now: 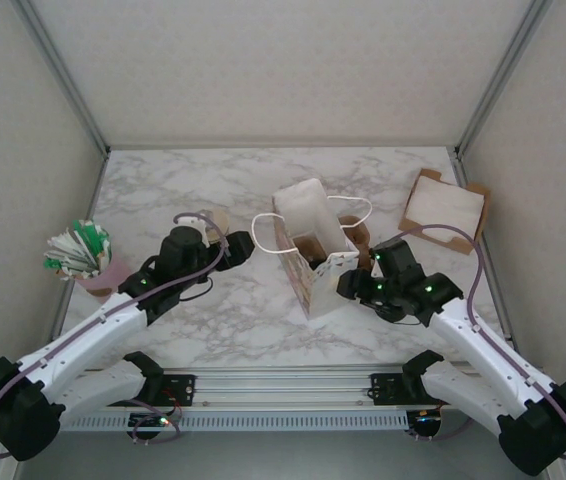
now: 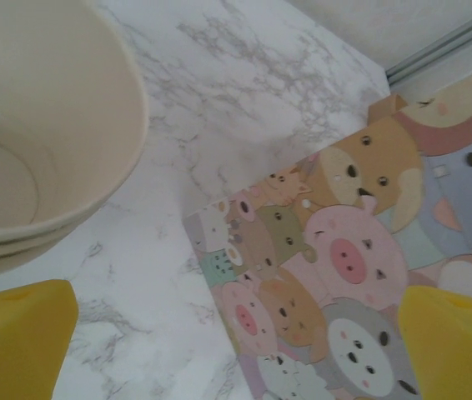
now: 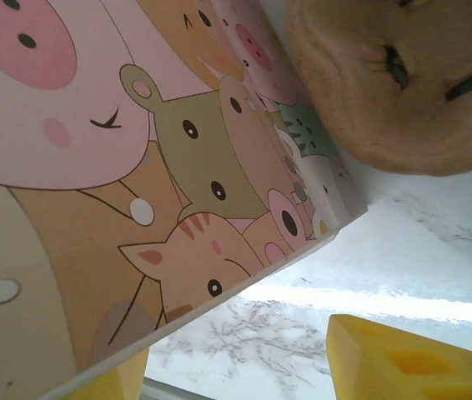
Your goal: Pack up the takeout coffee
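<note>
Takeout coffee bag (image 1: 315, 280) | left tool (image 2: 236, 350) spread wide, empty | right tool (image 3: 261, 367) half-open astride bag wall

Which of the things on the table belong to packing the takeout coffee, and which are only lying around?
For the job:
- cartoon-animal paper bag, standing open between the arms

Lying about:
- stack of lidless cream cups
- pink cup of packets
- cardboard tray of white paper
- brown item beside the bag
</note>
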Motion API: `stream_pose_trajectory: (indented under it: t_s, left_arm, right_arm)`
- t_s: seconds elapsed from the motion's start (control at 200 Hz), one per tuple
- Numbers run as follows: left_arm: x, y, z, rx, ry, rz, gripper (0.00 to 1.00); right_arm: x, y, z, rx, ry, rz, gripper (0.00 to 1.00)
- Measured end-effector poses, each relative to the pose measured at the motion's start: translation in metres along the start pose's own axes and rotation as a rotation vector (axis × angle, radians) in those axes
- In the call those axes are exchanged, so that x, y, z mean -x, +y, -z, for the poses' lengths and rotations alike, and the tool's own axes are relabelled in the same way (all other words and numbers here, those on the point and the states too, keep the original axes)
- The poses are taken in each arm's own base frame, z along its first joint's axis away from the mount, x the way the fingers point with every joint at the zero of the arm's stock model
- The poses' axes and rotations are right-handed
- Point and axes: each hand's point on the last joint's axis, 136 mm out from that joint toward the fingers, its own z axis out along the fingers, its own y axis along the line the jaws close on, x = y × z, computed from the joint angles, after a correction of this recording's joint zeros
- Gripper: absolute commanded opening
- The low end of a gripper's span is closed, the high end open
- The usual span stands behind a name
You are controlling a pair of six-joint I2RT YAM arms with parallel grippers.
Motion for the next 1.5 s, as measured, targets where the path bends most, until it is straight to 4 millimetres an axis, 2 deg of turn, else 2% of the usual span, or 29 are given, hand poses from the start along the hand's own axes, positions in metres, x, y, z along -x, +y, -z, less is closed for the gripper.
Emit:
stream_pose_trajectory:
  t_s: [0.2,0.355,0.471,0.576,0.896,1.051,1.317,1.422,1.502]
  left_arm:
    - [0.031,-0.015,0.011,0.013,-0.081,-0.018,1.0]
    - [0.053,-0.009,0.025,0.074,-0.137,-0.022,1.0]
    - [0.07,0.005,0.037,0.142,-0.173,-0.005,1.0]
    - [0.084,0.018,0.052,0.21,-0.202,0.008,1.0]
    - [0.137,0.045,0.113,0.412,-0.347,0.04,1.0]
    - [0.164,0.065,0.133,0.543,-0.402,0.079,1.0]
    - [0.212,0.113,0.165,0.748,-0.482,0.194,1.0]
    - [0.226,0.129,0.173,0.798,-0.494,0.236,0.99]
    - [0.232,0.144,0.176,0.835,-0.489,0.268,0.95]
  right_arm:
    - [0.004,0.005,-0.008,0.02,0.0,-0.007,0.58]
    - [0.007,0.008,-0.013,0.037,-0.005,-0.005,0.59]
    - [0.007,0.006,-0.017,0.032,-0.003,-0.005,0.64]
    - [0.006,0.002,-0.016,0.017,-0.008,0.0,0.73]
    - [-0.005,-0.005,0.012,0.028,-0.051,0.053,0.97]
    - [-0.015,-0.002,0.023,0.063,-0.037,0.087,0.98]
    - [-0.027,0.006,0.029,0.121,-0.002,0.164,0.97]
    - [-0.031,0.009,0.029,0.135,0.011,0.197,0.95]
    - [-0.032,0.01,0.029,0.141,0.012,0.228,0.93]
